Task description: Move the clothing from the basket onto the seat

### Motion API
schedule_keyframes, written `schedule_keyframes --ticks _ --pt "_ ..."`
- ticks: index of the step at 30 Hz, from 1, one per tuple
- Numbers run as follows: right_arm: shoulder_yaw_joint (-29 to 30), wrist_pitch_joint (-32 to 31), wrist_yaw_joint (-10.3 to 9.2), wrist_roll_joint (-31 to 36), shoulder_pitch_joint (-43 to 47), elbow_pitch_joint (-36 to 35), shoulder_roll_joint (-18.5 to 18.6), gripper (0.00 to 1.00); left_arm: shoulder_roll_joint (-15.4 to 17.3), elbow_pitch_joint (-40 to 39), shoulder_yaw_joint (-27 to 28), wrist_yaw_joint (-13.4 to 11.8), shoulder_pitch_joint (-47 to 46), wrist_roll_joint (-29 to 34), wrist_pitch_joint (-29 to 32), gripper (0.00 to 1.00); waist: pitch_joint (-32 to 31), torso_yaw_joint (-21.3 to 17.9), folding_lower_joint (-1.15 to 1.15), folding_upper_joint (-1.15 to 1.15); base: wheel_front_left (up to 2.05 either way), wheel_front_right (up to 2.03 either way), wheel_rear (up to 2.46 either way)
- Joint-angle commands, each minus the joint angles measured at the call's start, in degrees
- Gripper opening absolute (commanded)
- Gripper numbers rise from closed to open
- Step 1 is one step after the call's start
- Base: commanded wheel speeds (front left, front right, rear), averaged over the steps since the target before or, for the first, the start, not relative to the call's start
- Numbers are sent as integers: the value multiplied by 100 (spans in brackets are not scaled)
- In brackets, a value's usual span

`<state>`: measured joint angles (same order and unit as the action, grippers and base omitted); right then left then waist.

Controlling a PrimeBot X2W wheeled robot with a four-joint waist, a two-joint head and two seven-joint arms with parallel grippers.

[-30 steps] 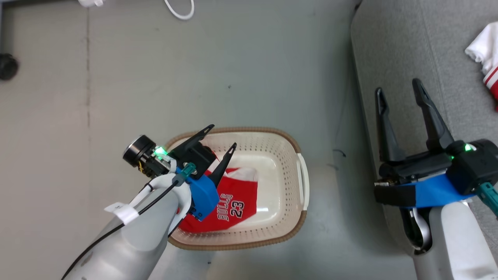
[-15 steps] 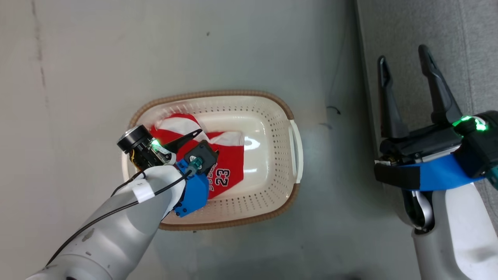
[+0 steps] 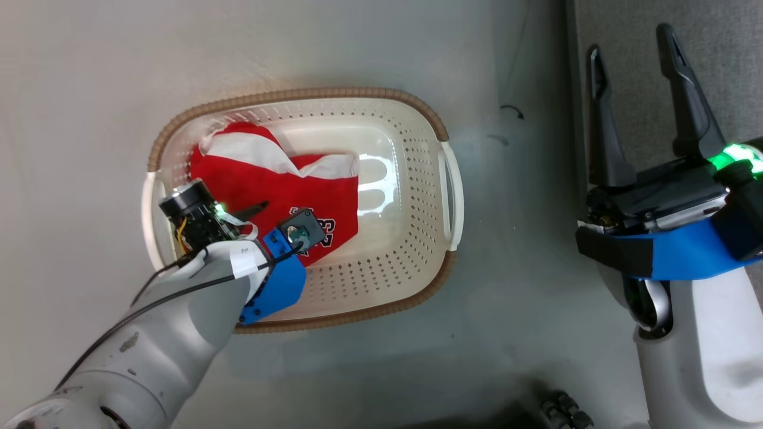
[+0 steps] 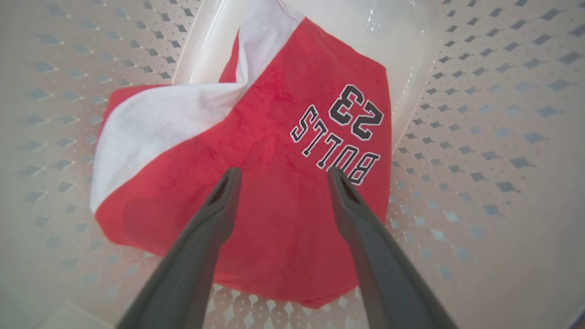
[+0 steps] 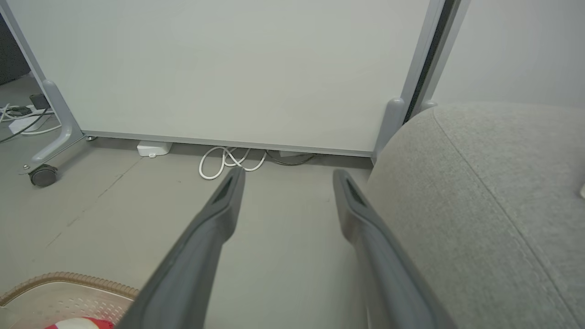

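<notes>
Hovering in the basket (image 3: 381,95), the left gripper (image 4: 283,172) gapes empty, the clothing (image 4: 256,114) lying dead ahead just past its tips; the right gripper (image 3: 632,42), also released, sits by the seat (image 3: 733,71).

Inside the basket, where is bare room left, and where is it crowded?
Bare: the right half of the basket, between the jersey and the right handle. Crowded: the left half, where the jersey lies with the open left gripper over it.

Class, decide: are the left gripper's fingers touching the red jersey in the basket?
Cannot tell. The left wrist view shows the open left gripper over the jersey, but no plain contact or gap.
</notes>
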<state>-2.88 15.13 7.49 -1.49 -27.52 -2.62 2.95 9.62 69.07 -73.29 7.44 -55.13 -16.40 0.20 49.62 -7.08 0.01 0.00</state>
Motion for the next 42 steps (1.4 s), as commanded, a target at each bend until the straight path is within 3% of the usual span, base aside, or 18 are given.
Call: schedule_keyframes --ticks 1,15,33,34,35,36,42 --pt "-2 4 2 57 -105 -49 -6 100 42 27 -15 5 -128 69 53 100 120 -36 -1 0 0 0 0" --pt "-100 3 1 303 -225 -615 -8 100 179 248 -21 5 -543 1063 711 100 915 -153 -1 0 0 0 0" --pt "-49 4 1 499 66 -1352 -9 100 -33 422 -22 6 -886 959 1140 100 1413 -246 -1 0 0 0 0" --pt "-54 4 1 503 72 -1389 -9 100 -38 428 -21 6 -888 985 1161 87 1420 -244 -1 0 0 0 0" --pt "-59 4 1 503 80 -1416 -9 100 -44 435 -22 7 -877 1004 1199 13 1422 -242 -1 0 0 0 0" --pt "-59 4 1 504 87 -1446 -8 100 -52 443 -23 11 -860 987 1230 0 1422 -237 -1 0 0 0 0" --pt "-35 3 1 509 40 -1436 -9 100 -83 442 -22 9 -833 1019 1126 0 1359 -217 -1 0 0 0 0"
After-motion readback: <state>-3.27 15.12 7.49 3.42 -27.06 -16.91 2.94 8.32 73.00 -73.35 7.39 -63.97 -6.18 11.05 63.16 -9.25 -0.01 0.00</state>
